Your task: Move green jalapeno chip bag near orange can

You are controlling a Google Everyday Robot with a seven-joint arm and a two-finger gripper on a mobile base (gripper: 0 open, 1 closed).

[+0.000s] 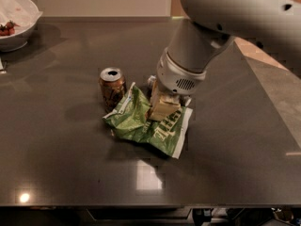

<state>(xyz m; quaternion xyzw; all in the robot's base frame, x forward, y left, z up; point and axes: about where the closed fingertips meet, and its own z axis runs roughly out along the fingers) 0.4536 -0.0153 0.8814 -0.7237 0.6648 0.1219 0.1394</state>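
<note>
The green jalapeno chip bag point(138, 126) lies crinkled on the dark table, its left corner touching the base of the orange can point(112, 86). The can stands upright just behind and left of the bag, its silver top open. My gripper point(162, 108) comes down from the big white arm at the upper right and is opening at the upper middle of the bag. Its tan fingers point(164, 108) are at the foil. The bag's far edge is hidden under the wrist.
A sliver of another can point(151, 81) shows behind the wrist, right of the orange can. A white bowl point(19, 29) with food sits at the far left corner. The table's front edge point(141, 204) runs along the bottom, and its right edge slants down at the right.
</note>
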